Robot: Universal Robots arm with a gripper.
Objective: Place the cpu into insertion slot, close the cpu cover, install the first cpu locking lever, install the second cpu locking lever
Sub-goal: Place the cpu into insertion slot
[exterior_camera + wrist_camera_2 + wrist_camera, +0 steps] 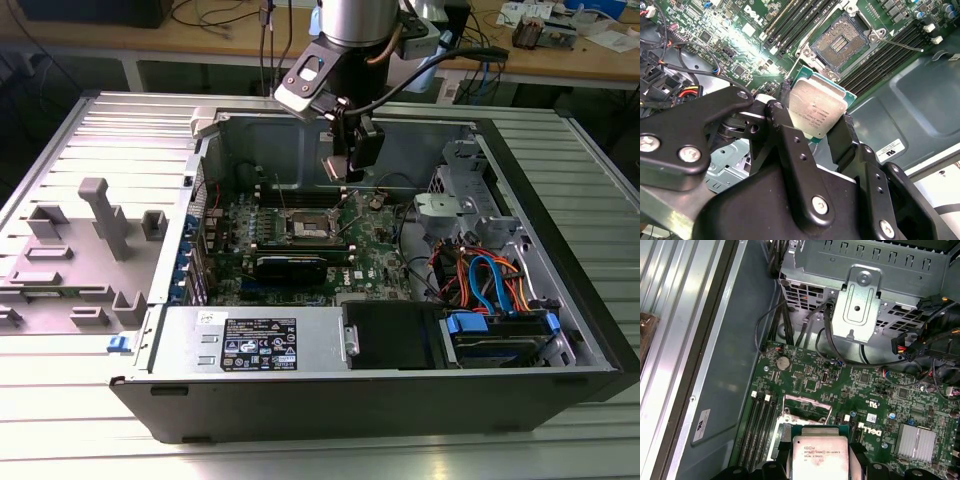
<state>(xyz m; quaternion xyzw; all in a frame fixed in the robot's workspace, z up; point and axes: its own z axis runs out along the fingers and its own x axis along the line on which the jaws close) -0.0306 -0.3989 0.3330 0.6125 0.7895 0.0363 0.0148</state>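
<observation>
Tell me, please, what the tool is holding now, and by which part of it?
The tool holds the cpu, gripped by two opposite side edges between its black fingers. The insertion slot is empty.

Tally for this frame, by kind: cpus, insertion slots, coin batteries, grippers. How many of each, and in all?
cpu: 1, held in the gripper
insertion slot: 1, empty
coin battery: 1
gripper: 1
Total: 4
</observation>
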